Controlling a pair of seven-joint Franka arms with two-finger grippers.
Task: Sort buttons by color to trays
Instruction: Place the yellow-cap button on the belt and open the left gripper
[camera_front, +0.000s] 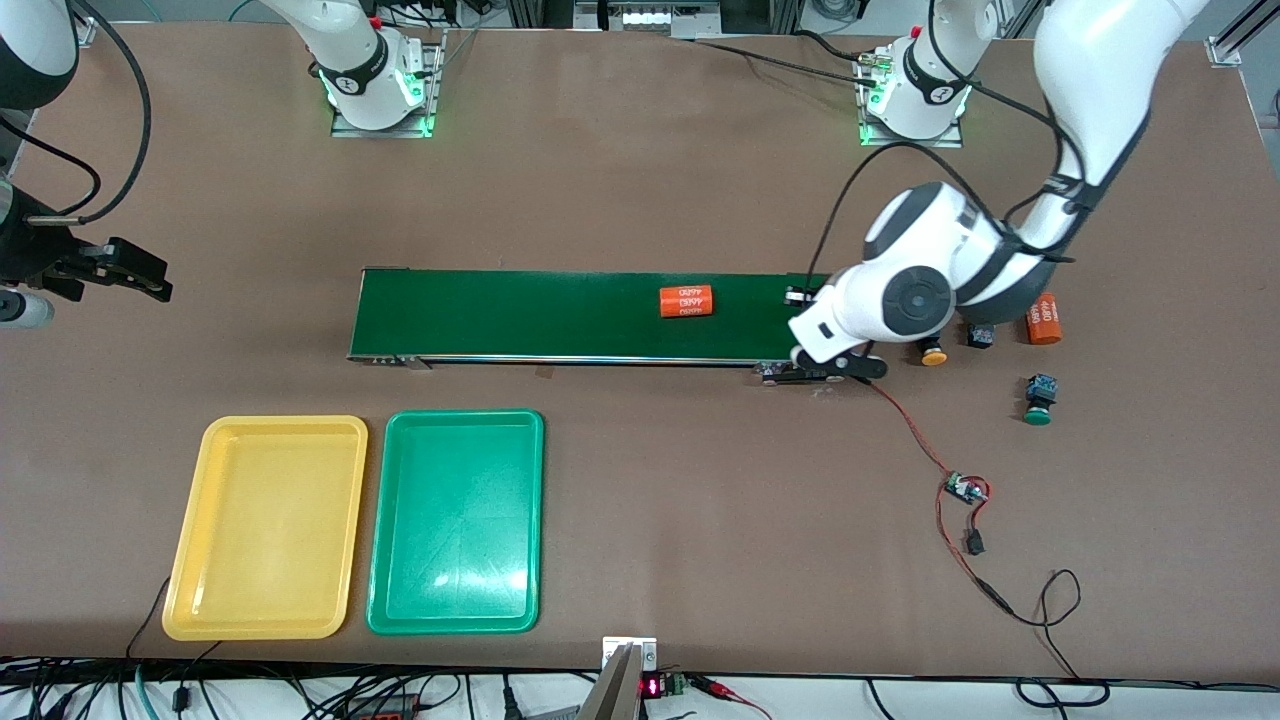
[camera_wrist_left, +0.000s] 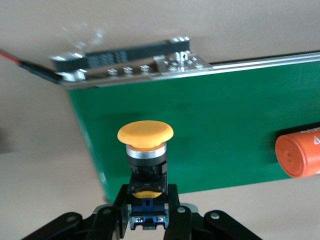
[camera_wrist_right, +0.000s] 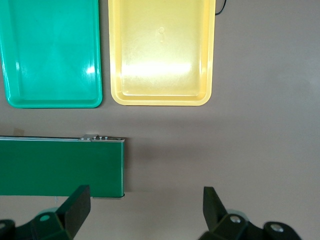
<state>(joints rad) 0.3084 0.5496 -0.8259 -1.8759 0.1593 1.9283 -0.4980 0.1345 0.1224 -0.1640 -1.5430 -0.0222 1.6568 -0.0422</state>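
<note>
My left gripper (camera_wrist_left: 146, 194) is shut on the black-and-blue body of a yellow-capped button (camera_wrist_left: 145, 134), held over the end of the dark-green conveyor belt (camera_wrist_left: 225, 130) toward the left arm's end of the table. In the front view the arm's wrist hides that gripper. On the table beside that belt end lie another yellow-orange button (camera_front: 933, 355), a dark button body (camera_front: 980, 336) and a green button (camera_front: 1038, 402). The yellow tray (camera_front: 265, 527) and green tray (camera_front: 457, 520) sit side by side, both bare. My right gripper (camera_front: 160, 280) (camera_wrist_right: 145, 195) hangs open and holds nothing, over the table off the belt's other end.
One orange cylinder (camera_front: 686, 301) lies on the belt (camera_front: 550, 315), another (camera_front: 1044, 318) on the table beside the loose buttons. A small circuit board (camera_front: 965, 490) with red and black wires trails from the belt end toward the front camera. The right wrist view shows both trays (camera_wrist_right: 161, 50) (camera_wrist_right: 50, 50).
</note>
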